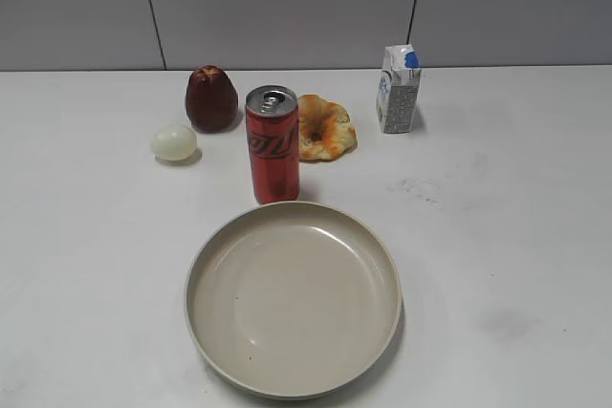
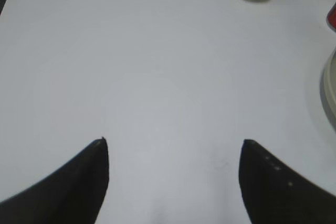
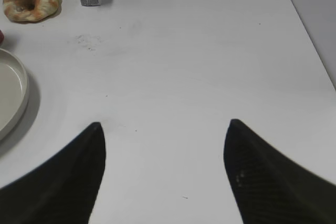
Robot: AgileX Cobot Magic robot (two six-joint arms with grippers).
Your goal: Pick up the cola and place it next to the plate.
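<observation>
The cola (image 1: 273, 144), a tall slim red can with a silver top, stands upright on the white table just behind the plate (image 1: 293, 300), a large round beige dish at the front middle. A red sliver of the can (image 2: 332, 16) shows at the right edge of the left wrist view, above the plate's rim (image 2: 330, 85). The plate's rim (image 3: 11, 95) also shows at the left of the right wrist view. My left gripper (image 2: 173, 141) is open and empty over bare table. My right gripper (image 3: 164, 124) is open and empty over bare table. Neither gripper shows in the exterior view.
Behind the can stand a dark red fruit (image 1: 210, 98), a pale egg-shaped object (image 1: 174, 142), an orange-and-cream ring-shaped pastry (image 1: 324, 127) and a small white milk carton (image 1: 398, 89). The table's right edge (image 3: 310, 40) runs near my right gripper.
</observation>
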